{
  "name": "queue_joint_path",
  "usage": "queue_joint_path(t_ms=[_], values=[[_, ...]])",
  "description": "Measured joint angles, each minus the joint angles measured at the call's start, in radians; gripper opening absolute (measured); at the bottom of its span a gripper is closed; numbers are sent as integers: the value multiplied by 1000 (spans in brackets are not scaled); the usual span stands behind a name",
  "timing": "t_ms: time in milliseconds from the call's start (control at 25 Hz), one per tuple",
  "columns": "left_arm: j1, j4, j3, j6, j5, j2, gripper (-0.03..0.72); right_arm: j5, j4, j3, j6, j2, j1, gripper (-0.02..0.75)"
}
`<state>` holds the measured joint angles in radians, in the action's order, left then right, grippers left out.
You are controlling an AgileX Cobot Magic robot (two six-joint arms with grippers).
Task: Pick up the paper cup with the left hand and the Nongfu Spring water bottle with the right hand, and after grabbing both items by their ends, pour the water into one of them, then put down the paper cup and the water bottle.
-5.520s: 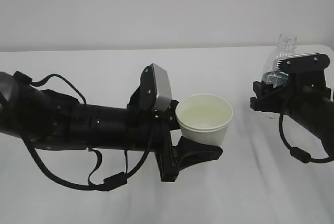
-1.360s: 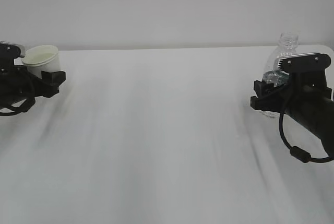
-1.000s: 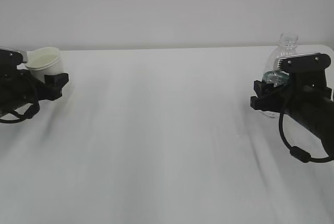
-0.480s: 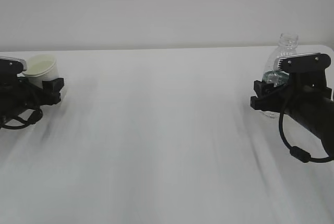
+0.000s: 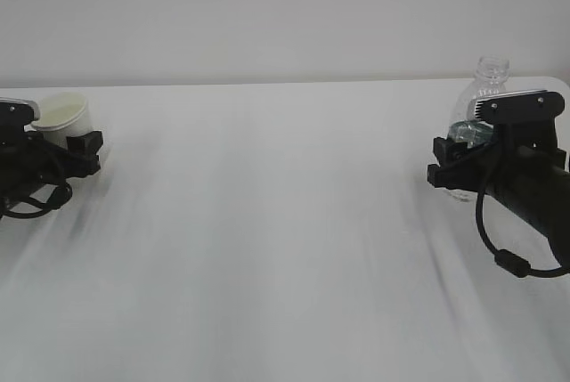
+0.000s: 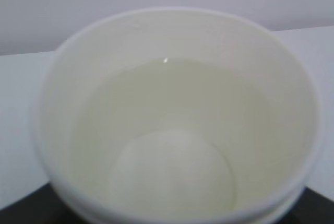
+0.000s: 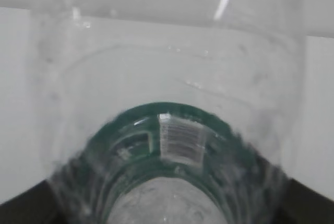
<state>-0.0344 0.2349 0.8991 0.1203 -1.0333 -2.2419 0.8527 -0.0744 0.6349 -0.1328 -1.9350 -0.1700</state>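
So the paper cup (image 5: 62, 116), water (image 6: 172, 145) in it, has come down level at the far left edge in the left hand (image 5: 55, 152)'s closed jaws, the right hand (image 5: 463, 161) still clamps the upright Nongfu Spring water bottle (image 5: 487, 75), looks like letting go is all that's left.

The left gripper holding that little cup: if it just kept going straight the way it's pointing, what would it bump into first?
Probably nothing nearby. The left gripper, around the paper cup, points toward the back edge of the table; the bottle stands far across, depth unclear.

Paper cup (image 5: 61, 113) lower, more upright
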Motion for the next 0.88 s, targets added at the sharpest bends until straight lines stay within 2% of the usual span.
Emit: queue_joint_path(t_ms=[880], values=[[0,0,0,0,18,0,484,0,0,0,2,0,0,482]])
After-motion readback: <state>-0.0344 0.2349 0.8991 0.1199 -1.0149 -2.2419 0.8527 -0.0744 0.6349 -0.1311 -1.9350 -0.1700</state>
